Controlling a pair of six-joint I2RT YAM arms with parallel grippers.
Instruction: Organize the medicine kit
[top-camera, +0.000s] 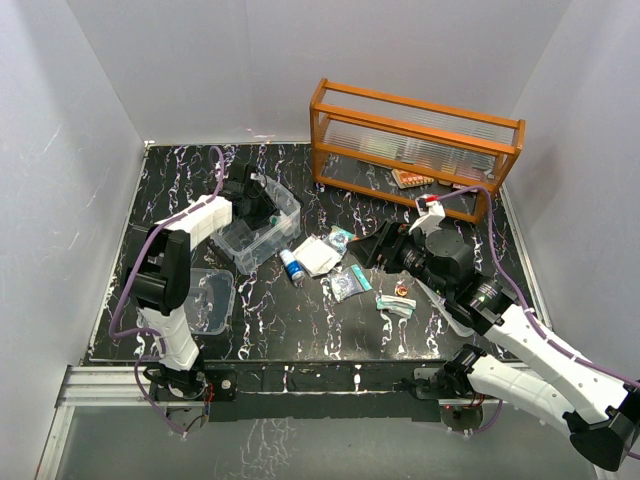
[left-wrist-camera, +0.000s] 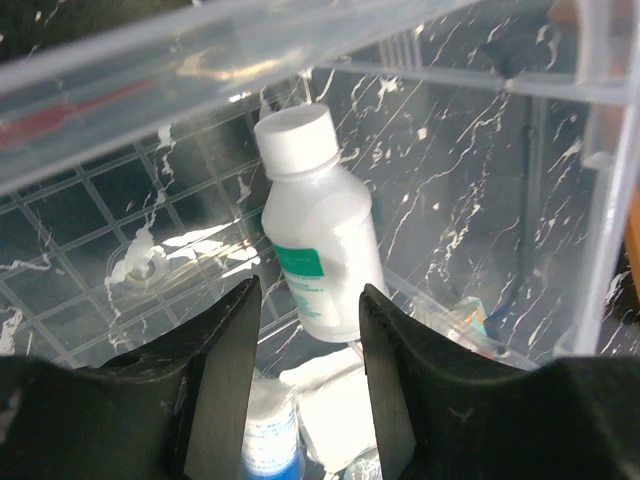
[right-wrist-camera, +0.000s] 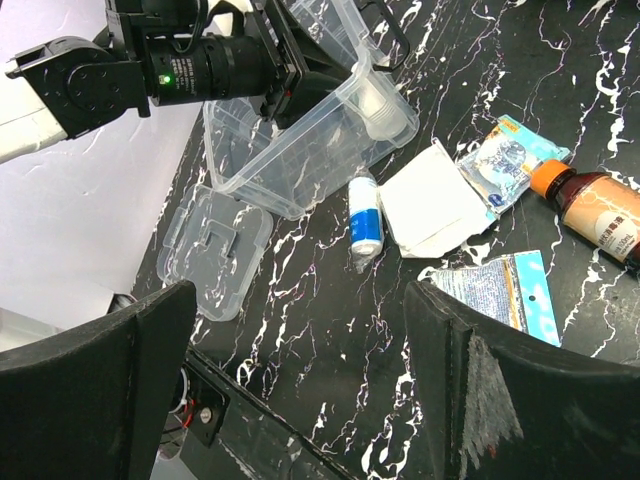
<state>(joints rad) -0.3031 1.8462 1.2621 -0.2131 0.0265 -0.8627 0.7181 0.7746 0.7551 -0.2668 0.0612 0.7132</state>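
Medicine kit (top-camera: 262, 252), a clear plastic box with no lid on, sits left of centre on the black marbled table (top-camera: 300, 335) and looks tilted. Its clear lid (top-camera: 208, 300) lies flat nearer the front edge, beside my left arm.

My left gripper (left-wrist-camera: 310, 295) reaches into the box. Its fingers (left-wrist-camera: 215, 380) are apart. A white bottle (left-wrist-camera: 320, 230) with a white cap lies inside, its base between the fingertips. Bare box floor shows between one finger and the bottle, so it is not clamped.

My right gripper (right-wrist-camera: 300, 300) hovers right of centre with its fingers spread wide and nothing between them.

Loose supplies lie between that gripper and the kit. A small blue-labelled bottle (right-wrist-camera: 366, 218) lies on its side just beside the box, with a white folded pad (right-wrist-camera: 435, 200) next to it. Further right are two printed packets (right-wrist-camera: 510, 165) and a brown bottle with an orange cap (right-wrist-camera: 595, 215).

An orange wooden rack (top-camera: 415, 130) stands along the back of the table, from the centre to the right, its left end close to the kit.
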